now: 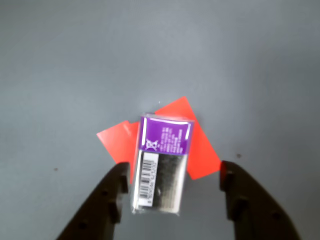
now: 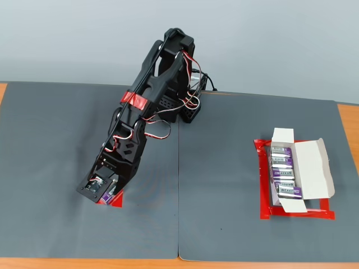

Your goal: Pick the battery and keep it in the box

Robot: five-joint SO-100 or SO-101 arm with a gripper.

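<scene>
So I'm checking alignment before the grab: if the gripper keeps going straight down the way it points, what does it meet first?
Most likely the battery: it lies between the open fingers of the gripper, on the red tape patch. Depth is unclear, so a fingertip might touch the mat first.

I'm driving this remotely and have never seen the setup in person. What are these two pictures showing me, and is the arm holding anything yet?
The fixed view looks at the whole table from the front: a black robot arm bends down over a gray mat. At the right in that view sits an open white box with several batteries already inside, outlined by red tape.

The wrist view comes from a camera riding on the arm and looks straight down past the gripper. Its two dark fingers stand apart, one on each side of a purple and silver battery lying on a red tape patch.

Nothing is held yet: the fingers are open around the battery, not closed on it.
</scene>
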